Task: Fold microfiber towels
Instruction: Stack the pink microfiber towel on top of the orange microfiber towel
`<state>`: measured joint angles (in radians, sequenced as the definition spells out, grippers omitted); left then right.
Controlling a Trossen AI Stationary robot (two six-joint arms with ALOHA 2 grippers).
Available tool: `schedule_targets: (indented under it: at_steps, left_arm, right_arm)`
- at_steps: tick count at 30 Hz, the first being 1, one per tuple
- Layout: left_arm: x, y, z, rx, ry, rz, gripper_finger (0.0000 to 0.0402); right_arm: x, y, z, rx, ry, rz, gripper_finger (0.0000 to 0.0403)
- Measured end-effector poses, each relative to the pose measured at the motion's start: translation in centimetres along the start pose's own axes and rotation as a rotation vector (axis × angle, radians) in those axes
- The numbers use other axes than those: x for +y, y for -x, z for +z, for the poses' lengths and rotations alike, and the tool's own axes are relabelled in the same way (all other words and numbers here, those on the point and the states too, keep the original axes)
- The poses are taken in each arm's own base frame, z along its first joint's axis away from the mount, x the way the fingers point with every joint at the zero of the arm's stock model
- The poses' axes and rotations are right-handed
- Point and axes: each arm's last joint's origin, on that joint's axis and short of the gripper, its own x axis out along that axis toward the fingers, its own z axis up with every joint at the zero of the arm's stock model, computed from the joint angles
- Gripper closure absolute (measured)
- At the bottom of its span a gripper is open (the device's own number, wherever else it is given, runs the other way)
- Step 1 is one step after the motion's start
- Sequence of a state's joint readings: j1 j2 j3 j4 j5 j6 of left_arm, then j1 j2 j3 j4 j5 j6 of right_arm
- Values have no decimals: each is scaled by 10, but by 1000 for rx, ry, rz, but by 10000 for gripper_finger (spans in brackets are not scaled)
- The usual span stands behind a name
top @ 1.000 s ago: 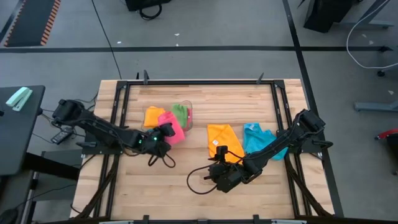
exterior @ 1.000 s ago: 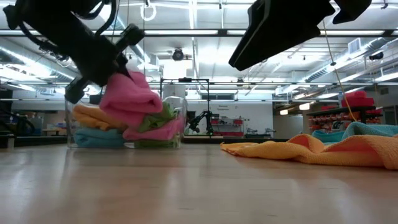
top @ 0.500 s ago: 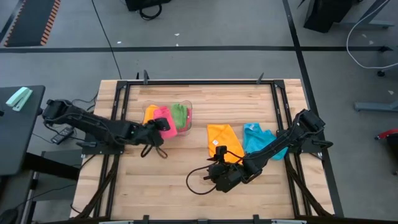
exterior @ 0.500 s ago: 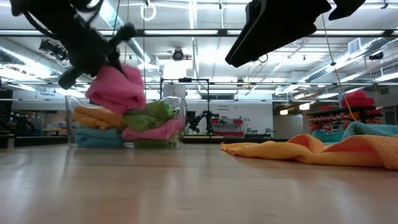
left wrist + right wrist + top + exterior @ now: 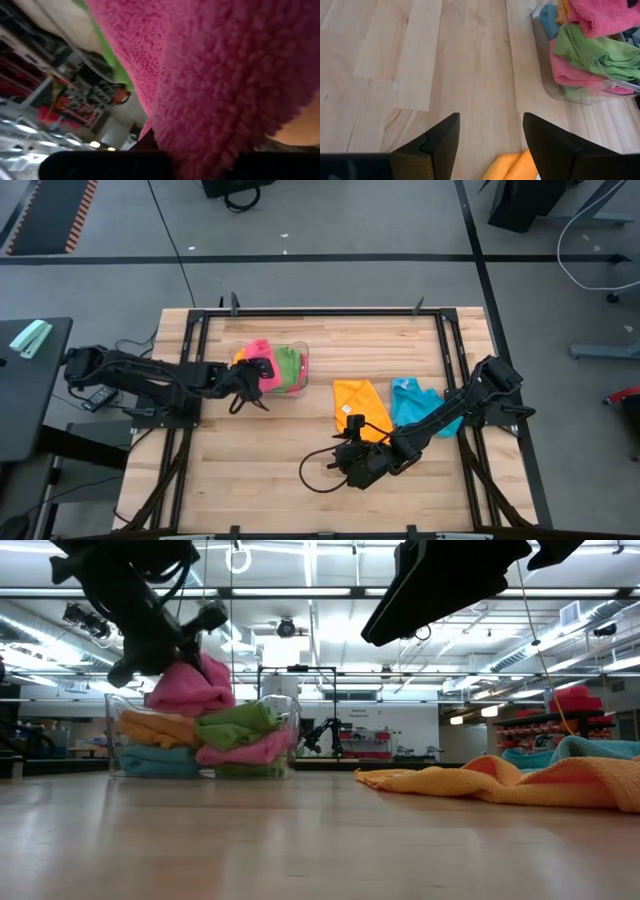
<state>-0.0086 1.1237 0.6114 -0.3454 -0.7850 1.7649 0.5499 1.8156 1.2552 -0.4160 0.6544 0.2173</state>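
Pink microfiber towel, pinched in the closed left gripper, remains over the clear bin at 10 o'clock, so stowing looks imminent; right gripper idles wide open near the orange towel.

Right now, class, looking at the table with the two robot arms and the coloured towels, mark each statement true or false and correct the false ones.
1. The left gripper holds a pink towel over the clear bin. True.
2. The right gripper is clamped on the orange towel. False: its jaws stand open above bare wood, holding nothing.
3. A green towel lies in the bin. True.
4. The blue towel on the table lies left of the orange one in the high view. False: it lies to its right.
5. The orange towel on the table is neatly folded inside the bin. False: it lies loose on the table.
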Motion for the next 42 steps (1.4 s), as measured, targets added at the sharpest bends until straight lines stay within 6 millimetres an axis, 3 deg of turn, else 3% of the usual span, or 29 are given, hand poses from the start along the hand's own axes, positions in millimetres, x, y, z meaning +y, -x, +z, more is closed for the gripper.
schedule_targets:
  at_steps: [12,23,35,42]
  left_arm:
    - [-11,-14,-13,-49,24,-98,387]
    - [-21,4,-26,-113,-13,-95,387]
    - [-37,-9,-26,-180,-64,-147,386]
    - [-37,-13,-30,-162,82,-149,296]
  right_arm:
    - [1,1,-1,8,35,1,176]
    - [-1,0,-3,23,52,-5,176]
    - [-1,-1,0,4,24,-3,176]
    - [-5,-4,1,9,10,-11,176]
